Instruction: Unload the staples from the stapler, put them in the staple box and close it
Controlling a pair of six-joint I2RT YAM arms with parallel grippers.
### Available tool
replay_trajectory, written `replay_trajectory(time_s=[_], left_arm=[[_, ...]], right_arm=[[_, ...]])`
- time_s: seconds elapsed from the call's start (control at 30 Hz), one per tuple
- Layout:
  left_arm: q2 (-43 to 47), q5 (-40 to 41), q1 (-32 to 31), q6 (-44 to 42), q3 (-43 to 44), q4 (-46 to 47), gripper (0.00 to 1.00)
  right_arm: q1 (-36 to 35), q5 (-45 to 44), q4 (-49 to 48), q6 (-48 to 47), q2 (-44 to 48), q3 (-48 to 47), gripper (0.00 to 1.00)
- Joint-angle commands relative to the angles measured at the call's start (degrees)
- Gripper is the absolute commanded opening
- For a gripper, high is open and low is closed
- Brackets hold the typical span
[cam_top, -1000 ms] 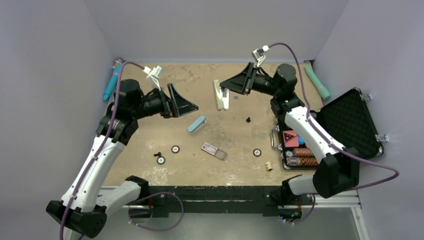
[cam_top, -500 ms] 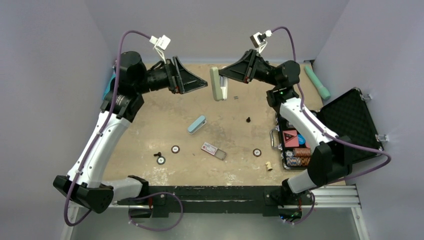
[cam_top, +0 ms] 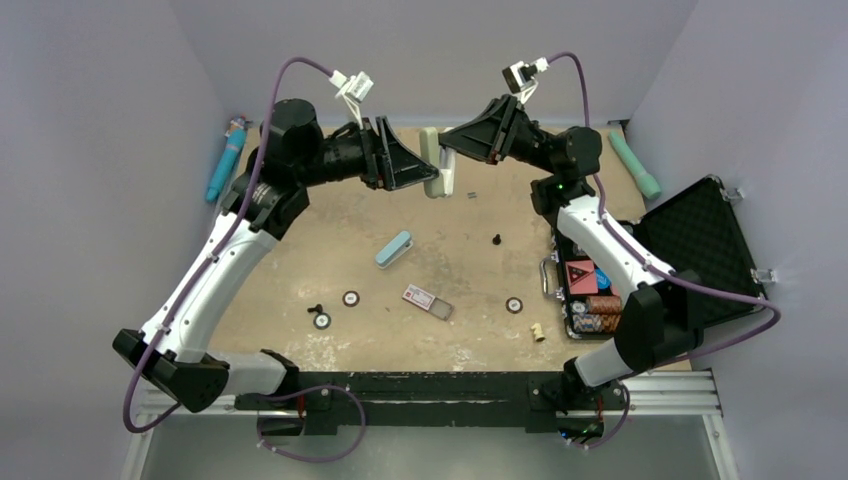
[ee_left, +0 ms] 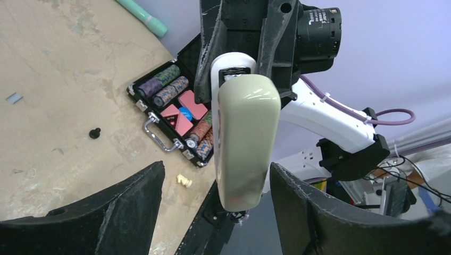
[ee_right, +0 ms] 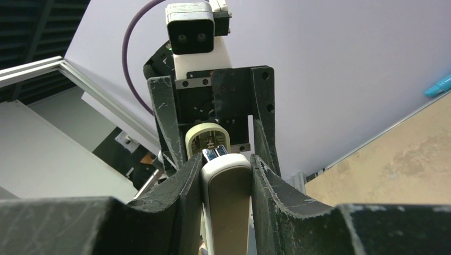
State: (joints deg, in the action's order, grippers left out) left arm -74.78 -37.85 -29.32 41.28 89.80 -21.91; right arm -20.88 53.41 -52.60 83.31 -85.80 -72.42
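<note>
Fingers (ee_left: 133, 207) of the left gripper (ee_left: 217, 167) are spread wide and set on either side of the stapler (ee_left: 247, 138). A gap is seen on both sides, so nothing is gripped by them. The stapler is held clear of the counter (cam_top: 330, 200) above the middle of the far edge. Its other end is clamped in the right gripper (ee_right: 226, 164), whose fingers are pressed against its white half.

A second ago the left arm was over the left middle of the counter and the stapler was lower. Since then the stapler has been raised and the left gripper has been brought up nose to nose with the right one. A two-handed hold is judged to be in preparation, so that one half can be hinged from the other and the magazine reached.

The staples (cam_top: 471, 195), a small dark strip, are seen lying on the counter just beside the raised stapler, near the far edge. Whether more remain inside cannot be told.

A black peg (cam_top: 496, 239) lies nearer the centre, with a small blue stapler (cam_top: 394, 249) to its left and an open case of chips (cam_top: 700, 240) at the right edge. Nothing is placed between the left fingers and the stapler; only the closeness of the two grippers is to be watched.
</note>
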Motion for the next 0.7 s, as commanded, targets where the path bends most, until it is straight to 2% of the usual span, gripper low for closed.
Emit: replay_trajectory(time_s=[0.0,0.3,0.43,0.47,0.53,0.6,0.63,0.67], left_arm=[[-0.1,2.2,-0.6,-2.4,1.3,0.4,0.74],[-2.5,2.7,-3.3,-3.1,3.1,0.0,0.67],[-2.6,3.9,-3.6,-3.5,3.7,-0.4,0.58],[-2.7,3.9,-3.7,-3.5,4.0,-0.6,0.53],[-3.2,3.9,-3.7,-3.7,4.8,-1.3,0.35],[-3.7,4.5,-3.8,-4.3,5.5,-2.7,0.04],[-3.8,4.9,-3.9,-4.4,5.8,-3.3,0.0],[-3.9,5.2,-3.9,-4.6,5.9,-3.8,0.0]], right_arm=[[-0.2,-3.3,-6.4,3.8,0.4,0.4,0.0],[-0.3,-4.6,-4.7,3.1,1.4,0.5,0.0],[-0.2,-4.8,-4.3,3.0,1.6,0.5,0.0],[-0.2,-5.0,-4.3,3.0,1.7,0.6,0.0],[-0.3,-5.2,-4.0,2.9,1.9,0.8,0.0],[-0.3,-5.1,-4.0,2.9,1.9,1.2,0.0],[-0.2,-5.1,-4.0,2.8,1.9,1.3,0.0],[-0.2,-5.0,-4.1,2.8,2.0,1.4,0.0]])
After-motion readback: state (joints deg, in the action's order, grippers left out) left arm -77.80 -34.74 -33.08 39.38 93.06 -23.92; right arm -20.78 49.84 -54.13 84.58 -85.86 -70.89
